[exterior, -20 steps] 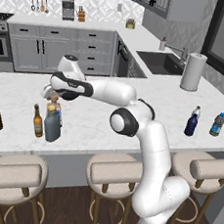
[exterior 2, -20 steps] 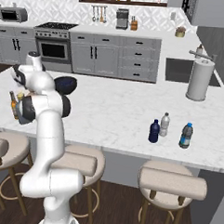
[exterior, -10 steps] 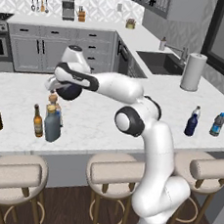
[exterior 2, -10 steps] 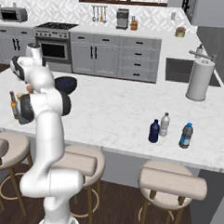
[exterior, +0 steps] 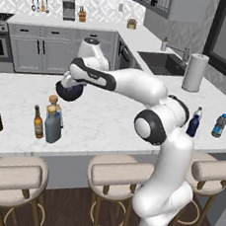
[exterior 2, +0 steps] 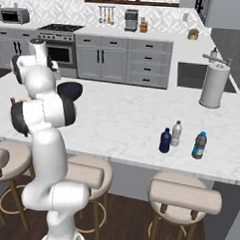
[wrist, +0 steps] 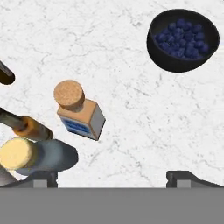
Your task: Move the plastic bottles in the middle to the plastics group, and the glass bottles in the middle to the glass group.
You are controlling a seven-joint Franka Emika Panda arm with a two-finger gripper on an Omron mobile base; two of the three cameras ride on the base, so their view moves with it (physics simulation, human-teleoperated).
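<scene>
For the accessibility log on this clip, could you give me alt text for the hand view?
Looking down on a white marble counter: a squarish pale bottle with cork stopper and blue label stands left of centre, free of the open claw. A grey-blue bottle with tan cap and a brown beer bottle sit at lower left; a dark bowl of blueberries at upper right.

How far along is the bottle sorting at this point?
Done: navy bottle stands with the water bottles; cork-stoppered bottle and grey-blue bottle stand by the brown beer bottles. In hand: nothing, gripper open above them. Left: apparently nothing.
</scene>
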